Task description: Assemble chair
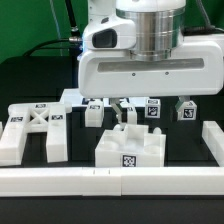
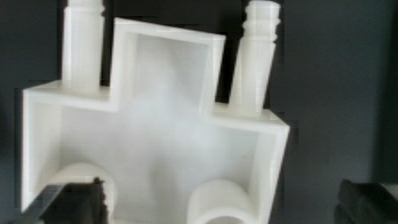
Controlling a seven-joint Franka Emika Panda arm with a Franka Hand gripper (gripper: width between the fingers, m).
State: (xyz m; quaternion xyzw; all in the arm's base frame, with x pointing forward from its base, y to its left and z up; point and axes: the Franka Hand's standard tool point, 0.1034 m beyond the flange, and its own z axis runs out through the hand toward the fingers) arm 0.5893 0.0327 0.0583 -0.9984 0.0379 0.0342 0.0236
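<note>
The chair's parts are matte white plastic pieces on a black table. The chunky seat piece point(image 1: 128, 148) with a square tag on its front lies in the middle. In the wrist view it point(image 2: 160, 120) fills the picture, with two ribbed pegs at its far end. My gripper point(image 1: 125, 114) hangs just above and behind it, open and empty. In the wrist view my gripper point(image 2: 222, 205) has one dark finger point(image 2: 71, 200) over the near left part of the piece and the other finger at the other side, apart from it. The X-braced frame point(image 1: 35, 130) lies at the exterior view's left.
Four small tagged white pieces stand behind the seat: one point(image 1: 93, 113) left of my gripper, two point(image 1: 152, 110) point(image 1: 185, 110) between its fingers, one by its right finger. A long plain white border rail point(image 1: 100, 181) runs along the front and up the right side point(image 1: 212, 145).
</note>
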